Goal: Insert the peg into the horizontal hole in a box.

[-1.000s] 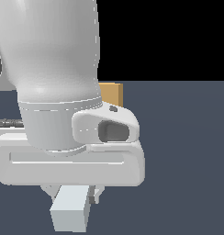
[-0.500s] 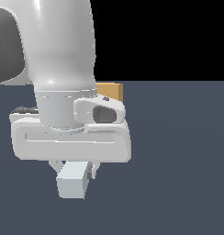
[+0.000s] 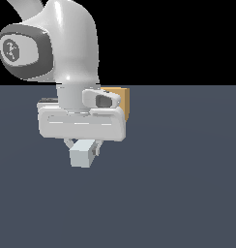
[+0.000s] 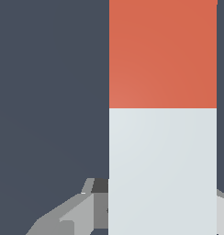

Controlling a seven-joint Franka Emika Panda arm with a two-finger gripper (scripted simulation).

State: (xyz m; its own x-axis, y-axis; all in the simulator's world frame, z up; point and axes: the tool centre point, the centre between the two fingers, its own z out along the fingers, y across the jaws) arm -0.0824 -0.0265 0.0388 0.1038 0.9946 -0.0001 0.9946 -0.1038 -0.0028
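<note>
My gripper (image 3: 82, 147) is shut on the peg (image 3: 81, 154), whose pale grey square end faces the exterior camera just below the white hand. The wrist view shows the peg (image 4: 162, 170) running away from the gripper (image 4: 162, 195), pale grey near the fingers (image 4: 68, 215) and orange-red at its far end. The tan box (image 3: 122, 100) stands behind the hand, toward the exterior view's right, and is mostly covered by it. The hole is hidden in both views.
The dark grey-blue floor (image 3: 187, 184) spreads around the arm. The large white arm link (image 3: 71, 43) with its grey joint cap (image 3: 23, 51) rises above the hand and blocks the view behind it.
The arm with the peg has drawn away from the exterior camera toward the box, looking smaller and higher in the picture. More of the box shows now. The grip on the peg is unchanged.
</note>
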